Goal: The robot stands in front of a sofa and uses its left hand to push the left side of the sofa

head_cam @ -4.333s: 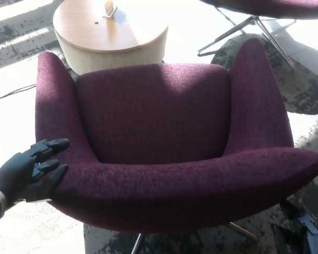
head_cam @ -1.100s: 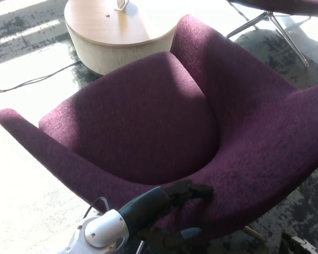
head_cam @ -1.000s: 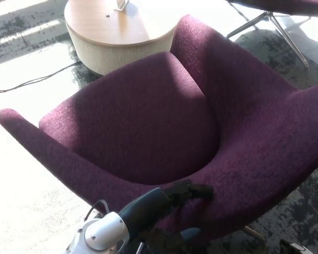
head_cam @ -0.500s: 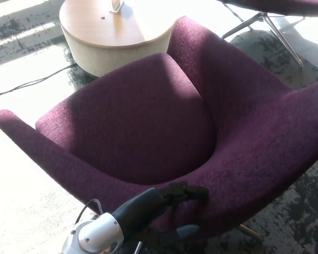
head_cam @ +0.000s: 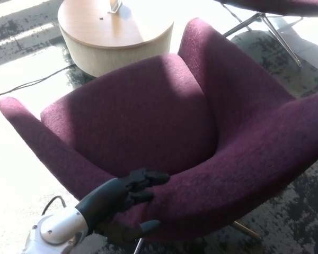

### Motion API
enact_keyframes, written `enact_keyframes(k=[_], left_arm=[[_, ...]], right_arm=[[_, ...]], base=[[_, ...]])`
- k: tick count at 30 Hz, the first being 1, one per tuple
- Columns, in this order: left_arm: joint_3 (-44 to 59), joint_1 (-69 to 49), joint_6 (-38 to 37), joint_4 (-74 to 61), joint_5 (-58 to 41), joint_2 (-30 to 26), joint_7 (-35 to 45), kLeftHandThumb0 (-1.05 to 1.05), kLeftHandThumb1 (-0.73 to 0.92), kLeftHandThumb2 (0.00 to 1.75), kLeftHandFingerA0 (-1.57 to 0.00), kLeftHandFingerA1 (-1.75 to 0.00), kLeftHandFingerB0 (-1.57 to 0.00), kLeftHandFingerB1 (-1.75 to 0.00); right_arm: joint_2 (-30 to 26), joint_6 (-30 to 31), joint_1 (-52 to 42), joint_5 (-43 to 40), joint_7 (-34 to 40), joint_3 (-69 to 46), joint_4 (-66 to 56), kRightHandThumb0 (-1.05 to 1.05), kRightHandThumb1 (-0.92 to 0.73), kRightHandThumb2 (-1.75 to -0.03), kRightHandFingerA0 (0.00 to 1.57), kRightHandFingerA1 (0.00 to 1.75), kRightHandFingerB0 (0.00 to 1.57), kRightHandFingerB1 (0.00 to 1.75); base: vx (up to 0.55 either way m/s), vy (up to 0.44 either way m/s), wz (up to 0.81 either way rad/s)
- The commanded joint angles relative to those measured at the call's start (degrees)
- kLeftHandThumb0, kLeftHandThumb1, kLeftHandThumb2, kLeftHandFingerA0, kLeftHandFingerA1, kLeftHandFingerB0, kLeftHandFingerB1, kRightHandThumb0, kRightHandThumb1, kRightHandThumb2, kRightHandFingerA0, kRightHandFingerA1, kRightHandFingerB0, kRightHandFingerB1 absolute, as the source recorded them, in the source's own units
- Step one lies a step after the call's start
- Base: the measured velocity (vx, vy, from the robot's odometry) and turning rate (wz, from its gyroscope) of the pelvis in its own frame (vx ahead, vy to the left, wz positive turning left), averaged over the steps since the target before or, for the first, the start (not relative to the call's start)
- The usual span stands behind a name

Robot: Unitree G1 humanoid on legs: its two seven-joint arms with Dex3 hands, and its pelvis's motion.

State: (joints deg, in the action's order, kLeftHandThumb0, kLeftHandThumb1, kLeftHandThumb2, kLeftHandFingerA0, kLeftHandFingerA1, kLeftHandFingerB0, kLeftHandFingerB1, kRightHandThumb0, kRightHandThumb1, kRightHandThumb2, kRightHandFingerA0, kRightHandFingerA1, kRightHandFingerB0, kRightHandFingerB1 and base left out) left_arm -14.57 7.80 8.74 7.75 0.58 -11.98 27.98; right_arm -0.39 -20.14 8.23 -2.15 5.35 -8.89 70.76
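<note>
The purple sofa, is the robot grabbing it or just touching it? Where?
Nothing is gripped. The left hand presses spread fingers against the sofa's near back edge.

The robot's black left hand (head_cam: 124,198) reaches up from the lower left on a silver-grey wrist (head_cam: 55,233), its 2 thick fingers (head_cam: 148,179) extended forward and the thumb (head_cam: 140,228) spread below.

The left robot hand (head_cam: 128,203) presses, fingers spread, against the purple sofa's (head_cam: 164,137) near edge.
</note>
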Motion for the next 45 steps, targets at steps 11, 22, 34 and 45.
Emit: enact_keyframes(k=[11,22,34,45], left_arm=[[7.3,-0.5,-1.4,8.3,-3.4,-2.8,2.7,-0.39,0.40,1.02,-0.05,-0.51,0.00,-0.47],[10.5,1.3,-5.0,16.5,-3.9,-5.6,3.2,-0.39,0.44,1.04,-0.05,-0.51,0.00,-0.47],[15.5,3.1,-9.0,24.6,-5.5,-9.4,3.8,-0.39,0.45,1.06,-0.05,-0.52,0.00,-0.48],[19.6,2.9,-12.7,31.3,-7.2,-12.4,4.6,-0.39,0.47,1.07,-0.05,-0.51,0.00,-0.48]], right_arm=[[-0.4,-1.0,-0.3,0.0,-0.7,-0.6,-0.4,-0.73,-0.85,-0.66,0.54,0.40,0.47,0.34],[-0.5,-1.3,0.4,0.9,-0.1,-0.3,-0.6,-0.73,-0.88,-0.68,0.57,0.43,0.46,0.34],[-0.4,-0.7,1.2,-0.1,-0.3,-1.4,-0.6,-0.72,-0.85,-0.66,0.60,0.45,0.48,0.35],[-0.4,-1.1,0.4,1.3,0.1,-0.2,-0.3,-0.72,-0.87,-0.67,0.60,0.46,0.50,0.35]], base=[[0.00,0.000,0.00],[0.00,0.000,0.00],[0.00,0.000,0.00],[0.00,0.000,0.00]])
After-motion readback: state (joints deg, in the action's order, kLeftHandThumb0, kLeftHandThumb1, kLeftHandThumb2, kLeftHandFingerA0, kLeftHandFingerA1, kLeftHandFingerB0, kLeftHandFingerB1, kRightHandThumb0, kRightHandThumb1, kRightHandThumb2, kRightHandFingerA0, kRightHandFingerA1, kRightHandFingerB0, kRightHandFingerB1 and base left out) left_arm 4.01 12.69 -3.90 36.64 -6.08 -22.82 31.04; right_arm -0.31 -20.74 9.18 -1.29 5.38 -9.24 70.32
